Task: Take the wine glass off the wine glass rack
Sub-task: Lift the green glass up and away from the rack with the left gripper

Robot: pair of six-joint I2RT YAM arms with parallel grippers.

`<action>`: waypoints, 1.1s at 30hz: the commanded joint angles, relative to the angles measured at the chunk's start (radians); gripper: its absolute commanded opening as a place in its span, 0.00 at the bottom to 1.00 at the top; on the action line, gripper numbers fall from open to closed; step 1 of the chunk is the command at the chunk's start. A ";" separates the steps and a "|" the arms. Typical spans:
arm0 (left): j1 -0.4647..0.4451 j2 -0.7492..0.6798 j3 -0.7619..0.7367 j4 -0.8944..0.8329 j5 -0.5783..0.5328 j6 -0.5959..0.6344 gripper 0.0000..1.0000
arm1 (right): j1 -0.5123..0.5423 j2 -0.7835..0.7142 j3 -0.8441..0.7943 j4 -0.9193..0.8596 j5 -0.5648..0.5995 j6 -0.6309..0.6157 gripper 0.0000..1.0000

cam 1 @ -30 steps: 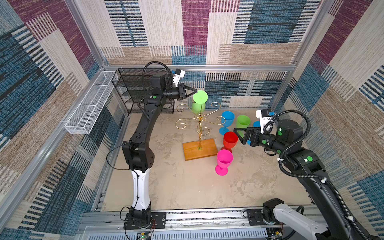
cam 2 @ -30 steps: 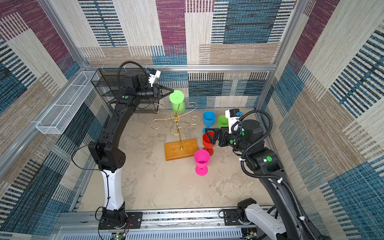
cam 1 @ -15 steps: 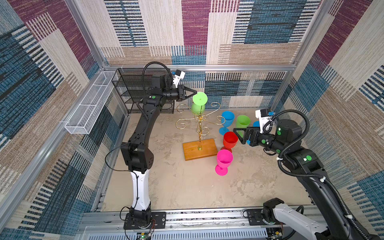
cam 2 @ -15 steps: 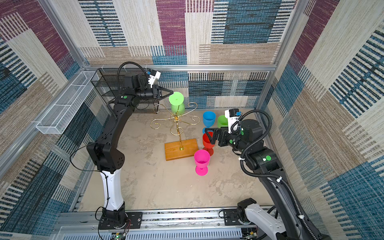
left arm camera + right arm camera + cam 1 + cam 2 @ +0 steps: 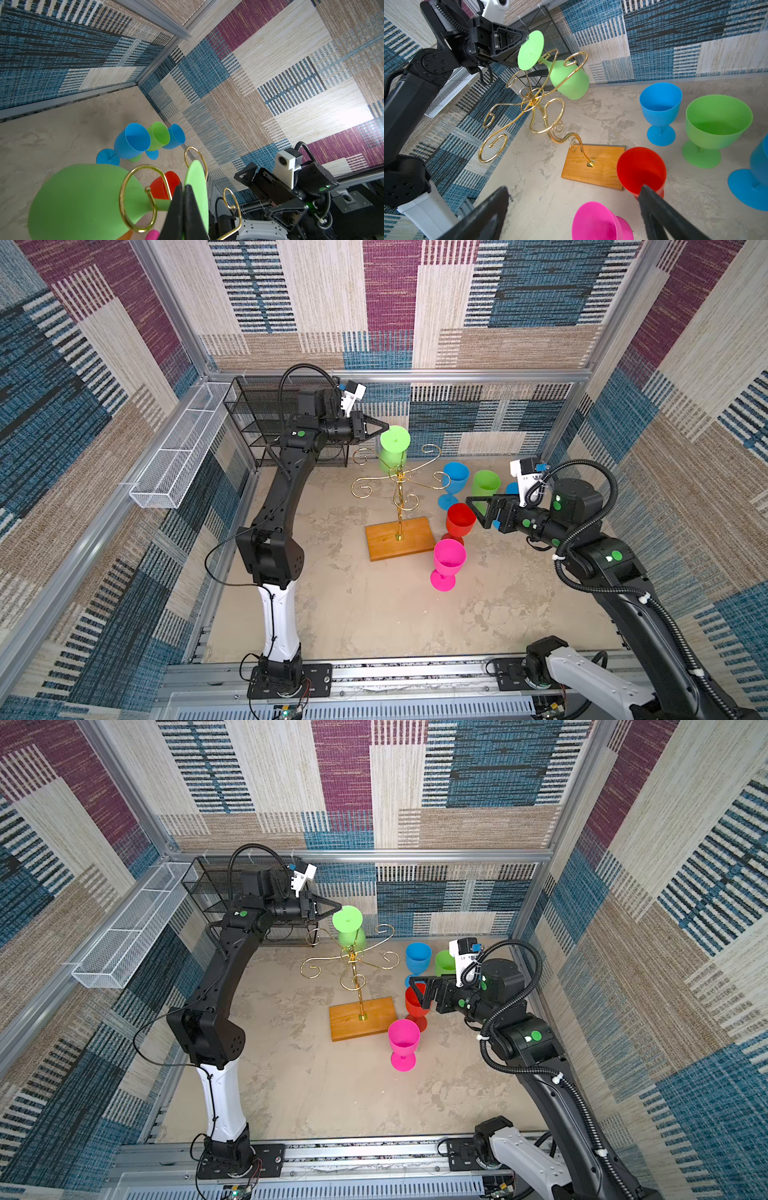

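**Green glass on the rack, closed claw at its foot.** A lime-green plastic wine glass (image 5: 395, 439) hangs bowl-down from a scroll arm at the back of the wine glass rack (image 5: 386, 539). The rack is a thin gold wire post with curled arms on a rectangular orange-brown wooden base, and it stands mid-floor on a mottled beige surface.

The left gripper (image 5: 381, 428) reaches in level from a raised, stretched arm. Its pointed black fingers are pressed together, with the tips at the edge of the glass's flat round foot. Whether they pinch that edge cannot be told.

The right gripper (image 5: 478, 512), on a bent arm, is spread wide and empty, held well above the height of a red goblet (image 5: 459, 518). A pink goblet (image 5: 449, 560) stands upright near the base.

Farther back, a blue goblet (image 5: 455, 479), a green goblet (image 5: 485, 485) and a second blue goblet (image 5: 175, 136) stand upright, all of smooth matte plastic. A black mesh shelf unit (image 5: 257, 414) and a white wire basket (image 5: 174, 460) line the left wall.
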 commanded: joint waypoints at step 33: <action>0.047 -0.090 -0.125 0.008 0.042 0.054 0.00 | 0.000 -0.004 0.008 0.023 -0.001 -0.005 0.99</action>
